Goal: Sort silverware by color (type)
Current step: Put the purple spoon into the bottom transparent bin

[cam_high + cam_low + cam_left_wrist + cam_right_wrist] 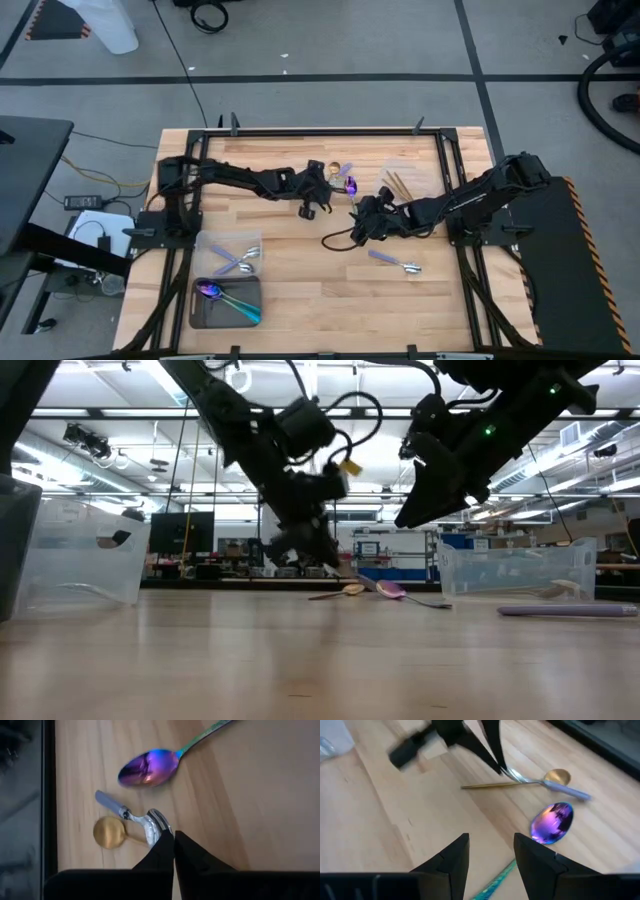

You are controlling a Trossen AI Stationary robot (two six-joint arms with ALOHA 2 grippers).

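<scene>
My left gripper point(173, 840) is clenched on the bowl end of a silver spoon point(142, 820) with a lavender handle, which crosses a gold spoon point(111, 832) just beside my fingertips. A clean lift should rise straight, leaving the gold one undisturbed. Just beyond lies an iridescent purple spoon point(150, 767) with a teal handle. My right gripper point(490, 852) hovers near, jaws apart, empty. The silver piece looks slim, glossy and likely slippery.

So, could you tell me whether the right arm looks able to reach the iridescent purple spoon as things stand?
Probably yes. The right gripper hangs open above the iridescent spoon's handle. The left gripper, shut on the silver spoon beside it, works close by but off that path.
</scene>
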